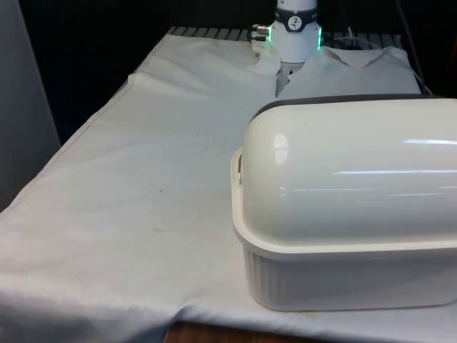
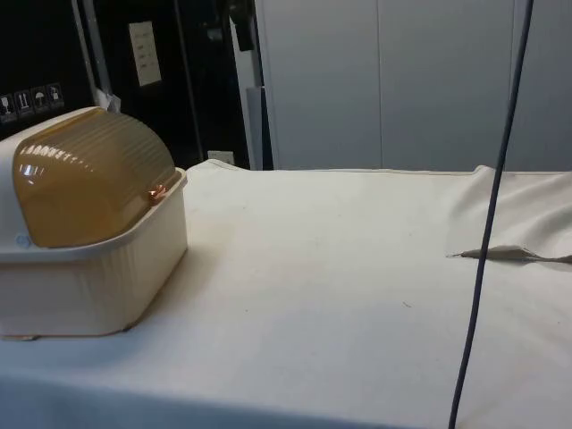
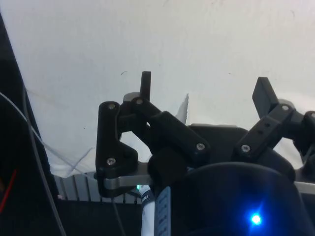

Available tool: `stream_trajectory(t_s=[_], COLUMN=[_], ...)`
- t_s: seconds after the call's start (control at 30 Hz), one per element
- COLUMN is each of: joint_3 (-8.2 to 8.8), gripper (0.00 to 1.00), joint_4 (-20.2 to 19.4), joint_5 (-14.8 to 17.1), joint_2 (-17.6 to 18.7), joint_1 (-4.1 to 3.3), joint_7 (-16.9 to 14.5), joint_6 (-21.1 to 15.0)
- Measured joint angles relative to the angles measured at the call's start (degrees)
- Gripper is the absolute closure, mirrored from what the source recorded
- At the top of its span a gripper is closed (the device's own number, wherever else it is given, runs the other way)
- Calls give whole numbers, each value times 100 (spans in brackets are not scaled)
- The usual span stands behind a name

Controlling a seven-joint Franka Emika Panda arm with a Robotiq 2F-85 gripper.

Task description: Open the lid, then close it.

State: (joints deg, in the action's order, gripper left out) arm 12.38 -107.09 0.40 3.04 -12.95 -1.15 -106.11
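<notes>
A cream bread box point(image 2: 89, 277) stands on the white cloth. In the side view its ribbed amber roll lid point(image 2: 89, 174) is down, with a small copper handle point(image 2: 157, 193) resting at the base's front rim. The front view's right holds the box's smooth white back point(image 1: 350, 186) above its ribbed base point(image 1: 343, 279). In the wrist view my gripper point(image 3: 204, 84) is open over bare cloth, its black fingertips point(image 3: 145, 78) wide apart with nothing between them. The box is not near the fingers there.
A dark cable point(image 2: 487, 241) hangs down across the side view's right. The cloth bunches into a fold point(image 2: 509, 255) beside it. The robot's base point(image 1: 295, 28) stands at the table's far end. Thin wires point(image 3: 34, 142) run past the cloth's edge.
</notes>
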Motion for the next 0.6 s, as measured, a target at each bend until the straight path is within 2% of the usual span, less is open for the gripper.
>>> stream_trajectory(t_s=[0.23, 0.6], joint_3=[-92, -201], gripper=[0, 0], joint_4=[-40, -332], joint_5=[0, 0], joint_2=[34, 52], joint_1=[-11, -23], joint_7=[86, 155], joint_6=[-115, -699])
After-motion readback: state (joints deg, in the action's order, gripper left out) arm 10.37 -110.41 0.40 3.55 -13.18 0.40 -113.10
